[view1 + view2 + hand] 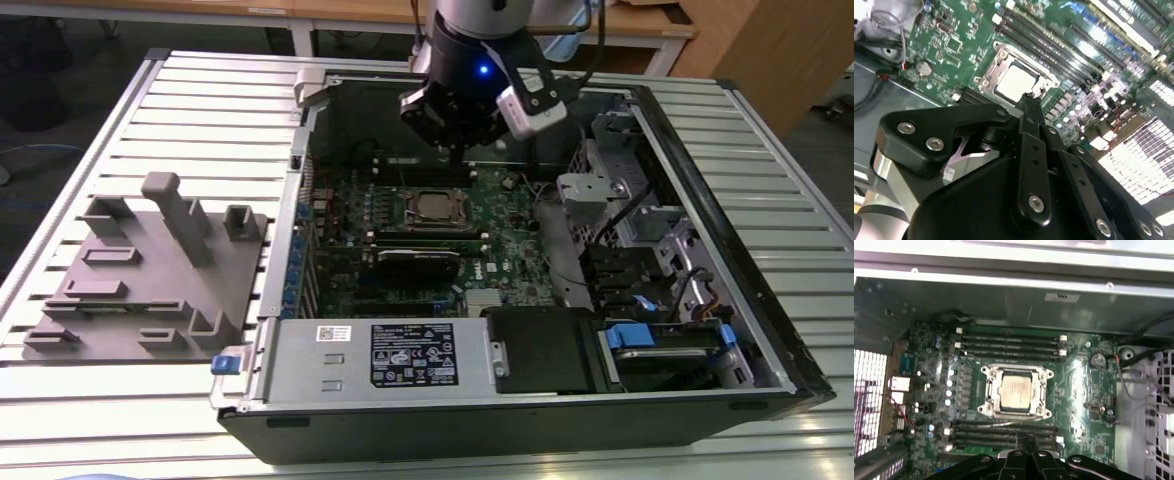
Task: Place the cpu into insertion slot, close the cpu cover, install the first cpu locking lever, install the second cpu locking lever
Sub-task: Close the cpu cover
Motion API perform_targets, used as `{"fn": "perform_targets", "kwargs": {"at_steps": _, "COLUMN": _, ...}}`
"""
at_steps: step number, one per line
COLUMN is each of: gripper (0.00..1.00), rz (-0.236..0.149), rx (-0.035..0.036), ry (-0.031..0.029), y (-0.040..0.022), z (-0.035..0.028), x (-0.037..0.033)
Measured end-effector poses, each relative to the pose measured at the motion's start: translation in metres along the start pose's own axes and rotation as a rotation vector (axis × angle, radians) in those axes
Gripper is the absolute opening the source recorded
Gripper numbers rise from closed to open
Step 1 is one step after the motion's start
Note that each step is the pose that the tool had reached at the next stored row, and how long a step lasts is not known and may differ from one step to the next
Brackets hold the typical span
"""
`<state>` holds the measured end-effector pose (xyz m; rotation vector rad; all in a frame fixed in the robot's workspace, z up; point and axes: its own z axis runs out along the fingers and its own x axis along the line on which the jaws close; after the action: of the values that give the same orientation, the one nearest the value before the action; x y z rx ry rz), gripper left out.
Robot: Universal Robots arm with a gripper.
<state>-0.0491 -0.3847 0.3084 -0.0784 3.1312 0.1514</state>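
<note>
The gripper [1027, 437], fingers together and empty, hangs above the motherboard [1079, 385] beside the cpu [1016, 390], framed by the cpu cover [990, 394].

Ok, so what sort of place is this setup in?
Most likely a robotics lab or test workshop: an open computer case lies on a slatted metal table, a grey fixture block sits beside it, and the arm's gripper hangs over the motherboard, with wooden desks behind.

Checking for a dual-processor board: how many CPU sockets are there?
1: the insertion slot mid-board, between two banks of long black slots, cpu inside. The gripper hides part of the motherboard.
</note>
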Motion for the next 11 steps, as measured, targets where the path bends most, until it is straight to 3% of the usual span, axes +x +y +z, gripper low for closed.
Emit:
{"fn": "perform_targets", "kwargs": {"at_steps": 7, "gripper": 0.1, "rz": 0.0, "rx": 0.0001, "ry": 0.0001, "y": 0.0151, "z": 0.0111, "x": 0.0007}}
{"fn": "perform_targets", "kwargs": {"at_steps": 11, "gripper": 0.1, "rz": 0.0, "rx": -0.0001, "ry": 0.0, "y": 0.0175, "z": 0.0187, "x": 0.0006}}
